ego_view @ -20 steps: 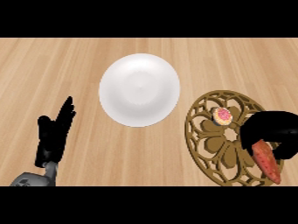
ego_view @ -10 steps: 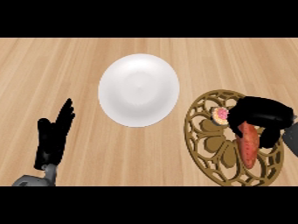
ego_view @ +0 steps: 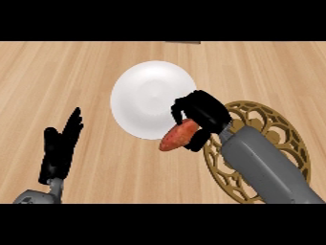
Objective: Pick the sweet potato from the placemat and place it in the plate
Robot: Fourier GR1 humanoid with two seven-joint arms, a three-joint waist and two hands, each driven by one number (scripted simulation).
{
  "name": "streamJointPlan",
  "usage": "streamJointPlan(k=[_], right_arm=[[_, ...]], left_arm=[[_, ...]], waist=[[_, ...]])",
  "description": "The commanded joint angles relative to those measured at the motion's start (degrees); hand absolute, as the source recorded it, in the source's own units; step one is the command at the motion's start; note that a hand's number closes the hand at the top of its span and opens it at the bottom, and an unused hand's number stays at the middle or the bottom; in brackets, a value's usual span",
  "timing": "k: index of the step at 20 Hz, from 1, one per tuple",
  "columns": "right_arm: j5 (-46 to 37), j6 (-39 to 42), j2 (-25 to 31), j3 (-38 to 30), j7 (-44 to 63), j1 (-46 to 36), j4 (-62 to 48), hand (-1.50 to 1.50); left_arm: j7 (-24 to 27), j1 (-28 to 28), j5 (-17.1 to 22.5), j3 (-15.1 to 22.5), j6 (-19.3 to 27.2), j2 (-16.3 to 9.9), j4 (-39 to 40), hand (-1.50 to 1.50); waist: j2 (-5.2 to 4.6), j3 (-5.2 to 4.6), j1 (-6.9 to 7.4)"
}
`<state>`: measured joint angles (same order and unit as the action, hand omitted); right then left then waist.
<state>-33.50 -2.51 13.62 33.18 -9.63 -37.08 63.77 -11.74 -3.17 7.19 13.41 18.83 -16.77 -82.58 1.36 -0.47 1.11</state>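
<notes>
Right hand point(ego_view: 202, 115) curled round the potato point(ego_view: 179, 136), fingers clamped on its upper end. Potato orange-red, tilted, free end poking out down and to the left of the hand, over the lower right rim of the plate point(ego_view: 150, 98). Plate white, round, lying just left of the hand and partly under it. Mat point(ego_view: 278, 125) gold, openwork, round, lying right of and below the hand, mostly hidden by the grey forearm point(ego_view: 263, 165) crossing it. Potato clear of the mat, held between mat and plate; whether touching the plate, cannot tell.

Left hand point(ego_view: 59, 148) open, fingers straight and pointing up, resting near the lower left, well apart from the plate and touching nothing. Wooden counter point(ego_view: 45, 76) under everything, pale planks running across on all sides of both hands.
</notes>
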Motion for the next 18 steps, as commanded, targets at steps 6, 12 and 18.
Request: streamJointPlan(k=[6, 12, 18], right_arm=[[-12.24, -17.55, -13.41, 1.17, 39.86, -13.28, 4.63, 1.5], [-12.22, -21.1, -13.57, 7.19, 61.57, -23.4, 0.05, 1.5], [-6.52, -24.71, -13.6, 8.52, 62.05, -28.37, -11.54, 1.5]], left_arm=[[0.6, -0.28, -0.49, 0.72, 0.02, 1.23, 1.19, 0.0], [0.53, -3.01, 0.74, -1.47, -2.47, -0.02, 1.97, 0.0], [0.28, 0.36, -0.86, -0.53, -1.81, 0.88, -1.34, 0.0]], waist=[[-0.31, 0.21, 0.43], [-1.44, 0.36, 1.33], [-1.63, 0.42, 1.38]])
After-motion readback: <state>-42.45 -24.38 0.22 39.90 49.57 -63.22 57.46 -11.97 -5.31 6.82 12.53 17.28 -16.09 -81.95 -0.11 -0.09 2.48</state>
